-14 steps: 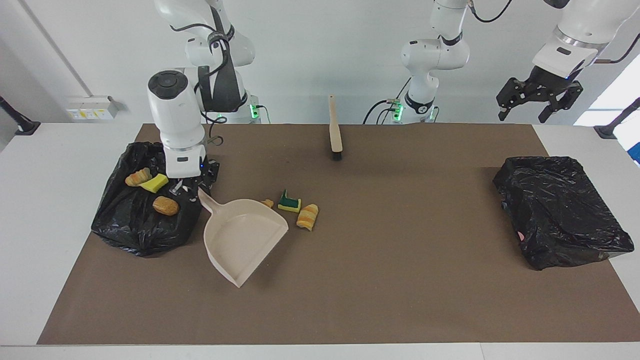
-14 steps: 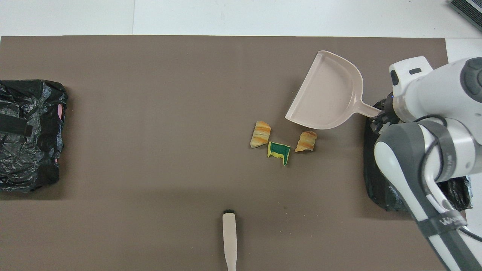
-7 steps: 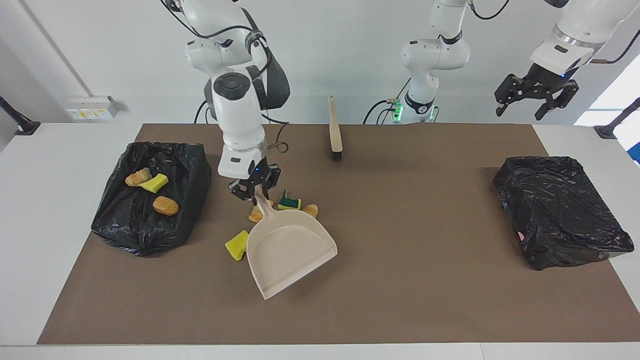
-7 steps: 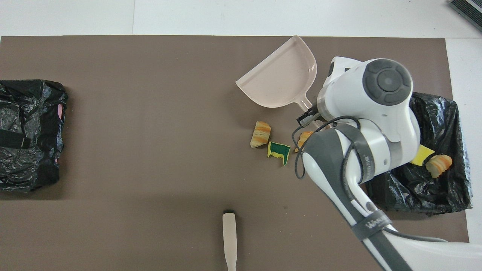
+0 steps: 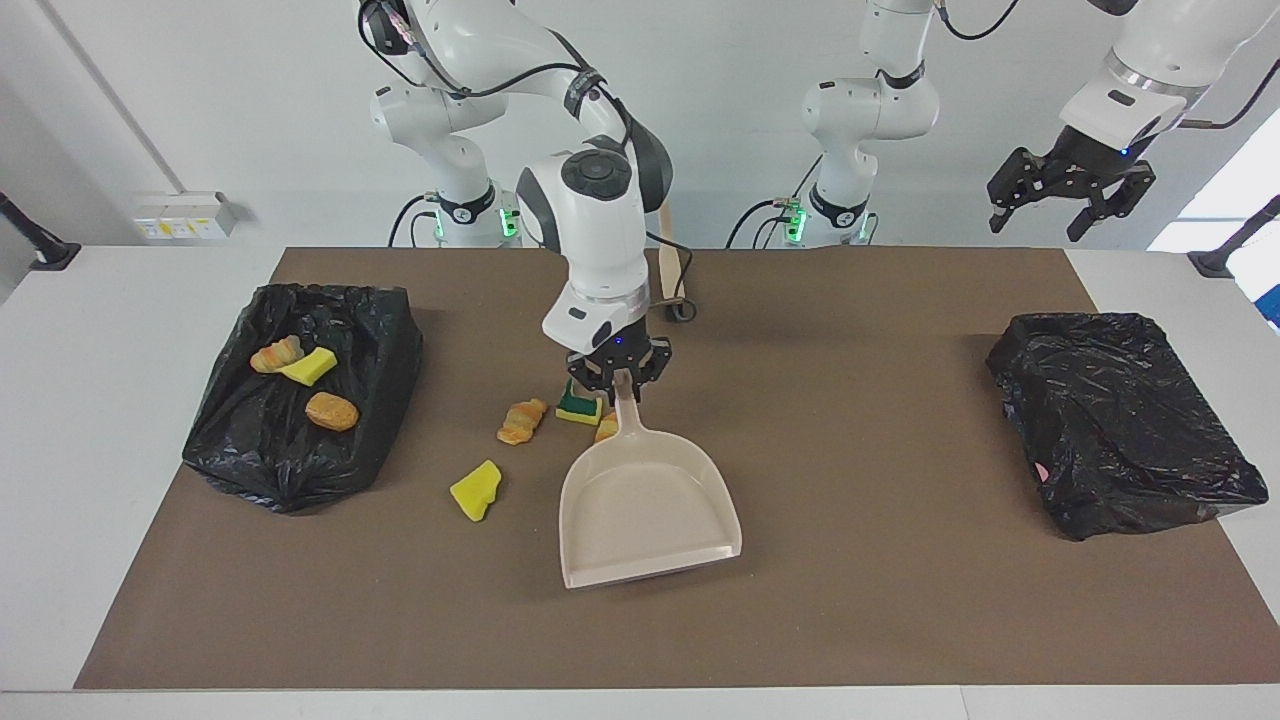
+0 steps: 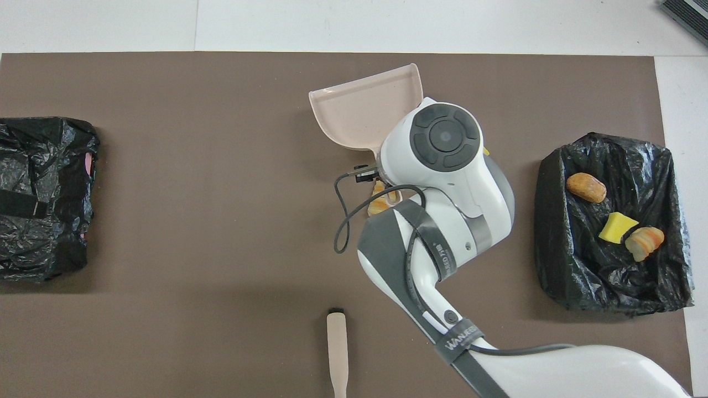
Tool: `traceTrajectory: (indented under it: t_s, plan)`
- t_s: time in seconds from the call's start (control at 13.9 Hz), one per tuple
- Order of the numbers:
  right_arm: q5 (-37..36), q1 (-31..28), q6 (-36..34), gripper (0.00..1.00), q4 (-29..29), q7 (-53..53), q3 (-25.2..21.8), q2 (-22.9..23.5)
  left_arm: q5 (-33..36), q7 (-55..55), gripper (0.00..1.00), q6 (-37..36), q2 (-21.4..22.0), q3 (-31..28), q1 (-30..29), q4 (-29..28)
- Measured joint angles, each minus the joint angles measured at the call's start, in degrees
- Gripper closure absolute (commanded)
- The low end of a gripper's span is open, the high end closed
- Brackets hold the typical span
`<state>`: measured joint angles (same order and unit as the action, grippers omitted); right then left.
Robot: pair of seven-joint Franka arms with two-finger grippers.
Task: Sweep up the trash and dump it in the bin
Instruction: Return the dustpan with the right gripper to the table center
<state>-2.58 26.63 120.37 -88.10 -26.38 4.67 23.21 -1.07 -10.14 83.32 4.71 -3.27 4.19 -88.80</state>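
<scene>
The bin (image 5: 300,470) at the right arm's end of the desk, well away from the right end effector (image 5: 620,372), already holds three bits of trash: a striped croissant piece (image 5: 276,354), a yellow sponge chunk (image 5: 309,366) and a bread piece (image 5: 331,411). Four bits lie loose on the desk. A yellow chunk (image 5: 476,490) sits apart, on the bin's side of the end effector. A striped piece (image 5: 523,420) is closer in. A green-topped sponge (image 5: 578,405) and a small orange piece (image 5: 606,428) are right beside the fingers.

The right end effector is clamped on the handle of the dustpan (image 5: 645,510). The pan's open mouth points away from it and away from the loose bits, which cluster at the handle end. That is the main risk: turning the pan around could knock the two closest bits aside. The lone yellow chunk could also be missed by a single sweep. The brush (image 6: 336,354) is held by neither arm.

A second bin (image 5: 1120,420) sits at the left arm's end. The left end effector (image 5: 1070,195) waits above that end with its fingers apart.

The facing view shows all four loose bits and the grip on the handle. From overhead the right arm covers them, leaving only a sliver of orange visible. The overhead view in turn shows the brush except for the end of its handle, while the facing view hides part of it with the arm.
</scene>
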Motion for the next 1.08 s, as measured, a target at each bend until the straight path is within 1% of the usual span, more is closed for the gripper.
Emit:
traceTrajectory:
  t_s: [0.14,0.29,0.43,0.65,0.72,0.79,1.08]
  plan:
    - [0.1,2.0,2.0,1.0,2.7,-5.5,0.1,3.4,0.0,0.0,0.0,0.0,0.0,0.0,0.0,0.0]
    - [0.1,3.4,5.6,1.0,4.6,-10.4,0.2,6.8,0.0,0.0,0.0,0.0,0.0,0.0,0.0,0.0]
    - [0.1,4.1,8.0,1.0,5.5,-11.8,0.2,9.6,0.0,0.0,0.0,0.0,0.0,-0.1,-0.1,0.0]
    - [0.3,3.9,10.7,1.0,5.9,-12.0,0.1,12.3,0.0,0.0,0.0,0.0,0.0,-0.2,-0.1,0.0]
    - [0.3,3.9,10.9,0.88,5.9,-12.0,0.1,12.9,0.0,0.0,0.0,-0.1,0.0,-0.2,-0.1,-0.1]
    - [0.3,3.9,11.2,0.01,6.0,-12.0,0.1,13.4,0.0,0.0,0.0,-0.1,0.0,-0.2,-0.1,-0.1]
    - [0.3,3.8,11.3,0.0,7.4,-12.0,0.0,13.3,0.0,0.0,0.0,-0.1,0.0,-0.2,-0.1,-0.1]
